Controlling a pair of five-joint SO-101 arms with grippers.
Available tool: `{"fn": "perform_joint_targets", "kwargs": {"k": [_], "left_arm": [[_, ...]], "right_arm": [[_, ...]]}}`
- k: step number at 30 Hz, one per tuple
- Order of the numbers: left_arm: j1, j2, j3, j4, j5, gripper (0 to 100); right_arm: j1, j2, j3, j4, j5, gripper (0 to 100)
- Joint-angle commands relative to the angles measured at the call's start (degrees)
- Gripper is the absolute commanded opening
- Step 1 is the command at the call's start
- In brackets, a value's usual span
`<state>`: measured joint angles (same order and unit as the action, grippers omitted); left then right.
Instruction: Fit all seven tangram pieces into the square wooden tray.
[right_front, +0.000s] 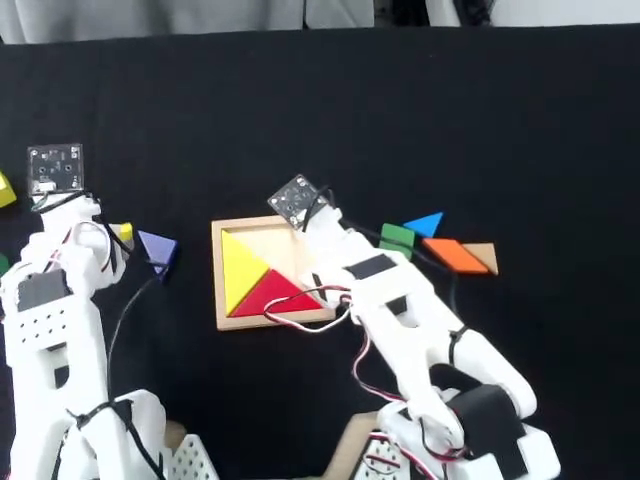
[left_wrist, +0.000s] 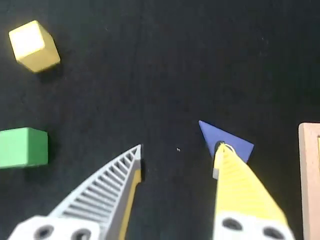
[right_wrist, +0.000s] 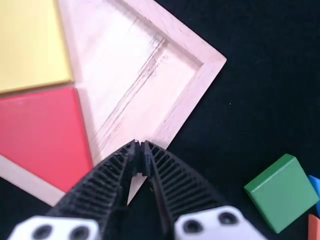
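The square wooden tray (right_front: 218, 300) holds a yellow triangle (right_front: 242, 268) and a red triangle (right_front: 276, 295); its far right part is bare wood. My right gripper (right_wrist: 140, 149) is shut and empty, low over the tray's bare wood (right_wrist: 150, 75) beside the red triangle (right_wrist: 40, 130). Right of the tray lie a green square (right_front: 397, 238), a blue triangle (right_front: 425, 224), an orange parallelogram (right_front: 455, 254) and a tan triangle (right_front: 486, 258). A purple-blue triangle (left_wrist: 228, 141) lies left of the tray. My left gripper (left_wrist: 178, 150) is open, one yellow fingertip (left_wrist: 220, 152) hovering above that triangle's edge.
A yellow cube (left_wrist: 34, 45) and a green block (left_wrist: 22, 146) sit on the black cloth beyond the left gripper, near the table's left edge. A red and white cable (right_front: 305, 318) loops over the tray's front edge. The tray rim (left_wrist: 311, 175) is close to the purple-blue triangle.
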<state>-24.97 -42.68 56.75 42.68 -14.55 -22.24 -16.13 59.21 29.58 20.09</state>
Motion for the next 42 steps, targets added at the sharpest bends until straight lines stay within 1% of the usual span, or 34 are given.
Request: {"fn": "perform_joint_targets", "kwargs": {"k": [1,3,6,7,9,10,11,13,14,17,23,25,27,32,38,42], "left_arm": [[-1.1,-2.9,0.04,-1.49,0.79,24],[-0.4,-3.87,0.66,0.88,0.62,24],[5.23,-5.27,3.12,4.31,-0.35,24],[6.81,-6.15,4.44,4.66,-2.55,24],[8.66,-8.7,8.13,2.2,-7.56,24],[8.84,-10.11,9.45,-0.18,-7.74,24],[8.48,-10.9,10.24,-1.76,-5.8,24],[7.43,-11.43,9.8,-0.88,0.44,24],[7.25,-10.73,8.84,0.53,2.73,24],[7.08,-4.75,2.51,6.77,6.68,24],[7.52,21.1,-20.18,20.84,18.64,24],[7.6,28.92,-26.86,24.18,23.12,24],[7.6,34.02,-30.99,26.11,26.02,24],[10.15,40.62,-33.63,25.93,29.54,24],[12.97,41.67,-33.01,19.87,34.29,24],[14.29,41.67,-33.01,18.55,35.69,24]], "right_arm": [[0.79,-1.98,-0.22,-1.05,0.0,1.5],[0.79,-1.98,-0.22,-1.05,0.0,1.5],[0.79,-1.98,-0.22,-1.05,0.0,1.5],[0.79,-1.98,-0.22,-1.05,0.0,1.5],[0.79,-1.98,-0.22,-1.05,0.0,1.5],[0.79,-1.98,-0.22,-1.05,0.0,1.5],[0.79,-1.98,-0.22,-1.05,0.0,1.5],[0.79,-1.98,-0.22,-1.05,0.0,1.5],[0.79,-1.98,-0.22,-1.05,0.0,1.5],[0.79,-1.98,-0.22,-1.05,0.0,1.5],[0.79,-1.98,-0.22,-1.05,0.0,1.5],[0.79,-1.98,-0.22,-1.05,0.0,1.5],[0.79,-1.98,-0.22,-1.05,0.0,1.5],[0.79,-1.98,-0.22,-1.05,0.0,1.5],[0.79,-1.98,-0.22,-1.05,0.0,1.5],[0.79,-1.98,-0.22,-1.05,0.0,1.5]]}}
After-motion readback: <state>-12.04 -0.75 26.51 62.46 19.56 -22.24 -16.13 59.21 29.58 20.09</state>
